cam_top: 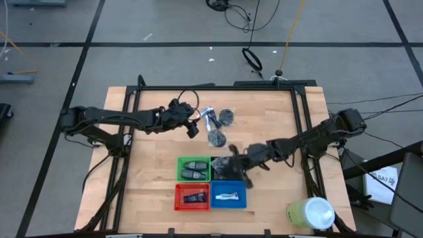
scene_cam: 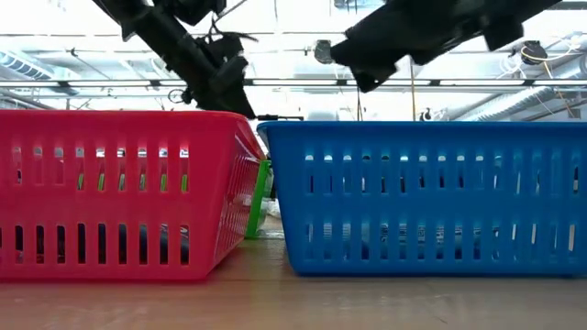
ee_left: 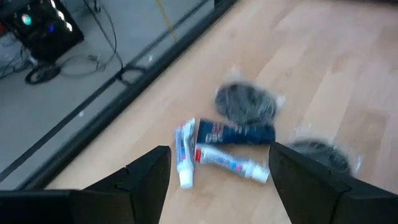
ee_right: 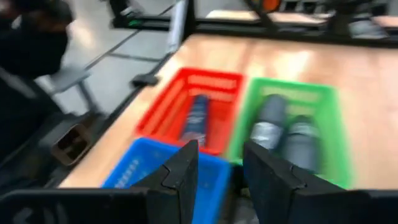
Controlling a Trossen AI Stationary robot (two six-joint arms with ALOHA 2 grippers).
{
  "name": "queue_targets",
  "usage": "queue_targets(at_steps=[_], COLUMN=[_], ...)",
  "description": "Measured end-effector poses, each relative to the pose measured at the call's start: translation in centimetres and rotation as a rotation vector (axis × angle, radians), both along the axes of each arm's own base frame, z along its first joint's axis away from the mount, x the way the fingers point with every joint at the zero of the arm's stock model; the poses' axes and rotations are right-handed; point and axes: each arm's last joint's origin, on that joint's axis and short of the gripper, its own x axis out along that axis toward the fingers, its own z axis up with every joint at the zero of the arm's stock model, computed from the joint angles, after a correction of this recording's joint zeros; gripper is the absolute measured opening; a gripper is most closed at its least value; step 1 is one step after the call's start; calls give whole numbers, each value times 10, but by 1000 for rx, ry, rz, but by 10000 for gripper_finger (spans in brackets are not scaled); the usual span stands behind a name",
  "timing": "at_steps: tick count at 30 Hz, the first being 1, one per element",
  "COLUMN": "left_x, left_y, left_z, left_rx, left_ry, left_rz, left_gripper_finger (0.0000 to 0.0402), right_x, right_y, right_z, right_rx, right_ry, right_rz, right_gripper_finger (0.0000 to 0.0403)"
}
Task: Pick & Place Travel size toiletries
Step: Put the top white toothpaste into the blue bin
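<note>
On the wooden table (cam_top: 152,165) four square trays sit in a block: the green tray (cam_top: 194,169) holds two dark grey oval toiletries (cam_top: 193,170) lying side by side, the red tray (cam_top: 192,197) below it holds one dark blue tube (cam_top: 194,197), and the blue tray (cam_top: 228,195) holds one white-and-blue tube (cam_top: 229,196); the black tray (cam_top: 221,173) is mostly covered by the right arm. The right tool (cam_top: 238,166) hangs over the black tray, its two fingers (ee_right: 180,171) a narrow gap apart with nothing seen between them. Farther back on the table lies a loose cluster of toiletries: two white-and-blue tubes (ee_left: 231,163), a dark blue tube (ee_left: 236,132) touching them, and two dark mesh puffs (ee_left: 245,102) in clear wrap, one just beside the tubes and the other (cam_top: 217,137) a little nearer the trays. The left tool (cam_top: 193,123) hovers just beside this cluster, its fingers (ee_left: 146,180) spread wide and empty, the tubes showing between them in the left wrist view. A big pale green cylinder with a white top (cam_top: 310,214) stands at the table's near right corner, well apart from the trays.
</note>
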Motion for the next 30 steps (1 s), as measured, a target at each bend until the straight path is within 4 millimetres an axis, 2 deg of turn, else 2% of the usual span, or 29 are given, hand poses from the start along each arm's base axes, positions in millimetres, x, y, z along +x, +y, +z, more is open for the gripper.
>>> queue_targets(at_steps=[7, 13, 17, 21, 25, 30], left_x=[13, 17, 20, 23, 25, 23], left_y=[8, 22, 36, 52, 63, 72], left_z=[-28, -44, -51, -63, -77, -86], left_rx=[-19, -30, -31, -44, -128, -142], left_ry=[95, 142, 123, 129, 125, 154], left_rz=[-12, 23, 63, 65, 4, 28], left_gripper_finger=[267, 267, 266, 266, 266, 266], right_x=[3, -7, -19, -35, -45, -54], right_y=[-39, -66, -81, -95, -99, -98], right_z=[10, 23, 28, 23, 12, 2], right_rx=[-39, -114, -198, -271, -254, -260], right_ry=[-38, -69, -104, -123, -187, -253], right_rz=[-108, -170, -325, -489, -508, -511], right_gripper_finger=[114, 108, 103, 103, 112, 134])
